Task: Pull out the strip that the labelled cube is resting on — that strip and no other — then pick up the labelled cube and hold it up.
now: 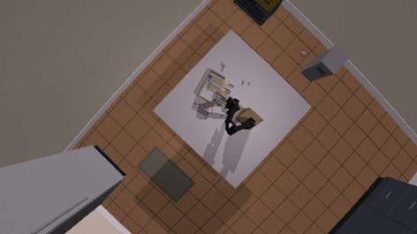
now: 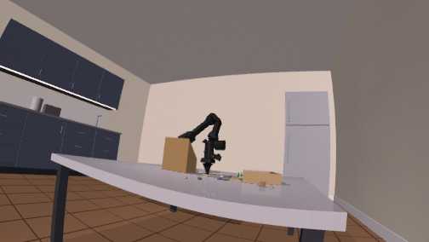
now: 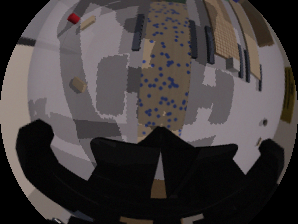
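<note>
My gripper (image 2: 208, 172) (image 3: 160, 129) is shut, its tips together and pointing down, low over the table. In the wrist view the tips are at the near end of a tan strip with blue dots (image 3: 165, 75), which runs away from me between dark guide bars. I cannot tell whether they touch it. A green edge (image 3: 172, 1) shows at the top of that view, at the strip's far end. A checked tan strip (image 3: 223, 35) and a plain tan strip (image 3: 248, 31) lie to the right. In the top view, a blue cube (image 1: 210, 76) and a green cube (image 1: 215, 98) are small; no label is readable.
A wooden-walled tray (image 1: 203, 82) (image 2: 261, 176) stands around the strips' far ends. A large brown box (image 1: 251, 116) (image 2: 176, 154) stands by the arm's base. A red block (image 3: 73, 18) and small wooden pieces lie left of the dotted strip in the wrist view.
</note>
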Robot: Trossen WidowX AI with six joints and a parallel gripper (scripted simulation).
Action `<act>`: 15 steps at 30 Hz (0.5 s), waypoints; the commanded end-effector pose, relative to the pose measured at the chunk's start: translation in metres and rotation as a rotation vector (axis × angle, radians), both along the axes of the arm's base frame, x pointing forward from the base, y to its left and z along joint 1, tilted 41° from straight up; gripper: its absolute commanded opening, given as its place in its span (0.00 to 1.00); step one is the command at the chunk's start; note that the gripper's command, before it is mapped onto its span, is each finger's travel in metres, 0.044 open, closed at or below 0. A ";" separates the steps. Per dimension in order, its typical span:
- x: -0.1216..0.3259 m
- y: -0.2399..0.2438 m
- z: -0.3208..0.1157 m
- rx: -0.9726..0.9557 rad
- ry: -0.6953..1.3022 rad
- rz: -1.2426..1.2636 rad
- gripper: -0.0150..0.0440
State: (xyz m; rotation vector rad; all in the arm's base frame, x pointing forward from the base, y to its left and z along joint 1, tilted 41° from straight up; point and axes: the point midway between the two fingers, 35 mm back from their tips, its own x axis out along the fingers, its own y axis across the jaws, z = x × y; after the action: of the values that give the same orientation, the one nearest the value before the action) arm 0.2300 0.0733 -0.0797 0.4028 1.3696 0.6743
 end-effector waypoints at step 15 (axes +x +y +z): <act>-0.034 -0.001 -0.007 -0.002 0.033 0.011 0.25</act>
State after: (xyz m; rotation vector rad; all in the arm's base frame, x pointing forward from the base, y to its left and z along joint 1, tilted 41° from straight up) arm 0.2121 0.0706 -0.0829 0.4032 1.3686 0.6745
